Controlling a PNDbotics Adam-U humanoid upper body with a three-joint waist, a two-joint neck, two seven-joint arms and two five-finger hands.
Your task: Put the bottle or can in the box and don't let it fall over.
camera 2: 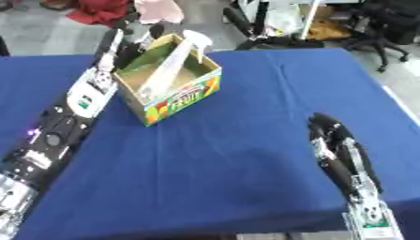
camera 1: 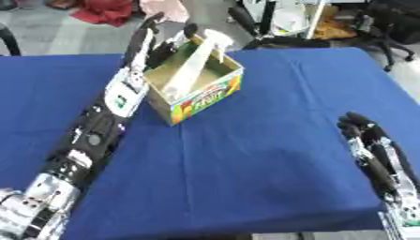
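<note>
Reaching in from the lower left, the left arm runs diagonally up across the blue table (camera 1: pixel 271 154) to the far left side of the box (camera 1: pixel 205 96). Left hand (camera 1: pixel 156 35) sits at the box's far left corner, up against the wall; fingers look extended upward, but I cannot tell whether they are released or touching the bottle.

Box is open-topped cardboard with a colourful printed front, standing on the table in the upper left-centre, turned at an angle. Bottle (camera 1: pixel 193 65) is inside it: pale, long, leaning diagonally, base down near the front-left inner corner, top sticking out above the far rim near the hand. It is tilted, not upright, propped by the box walls.

Right hand (camera 2: pixel 328 136) is well apart from the box, low on the right side over the cloth, fingers straight and relaxed, holding nothing.
</note>
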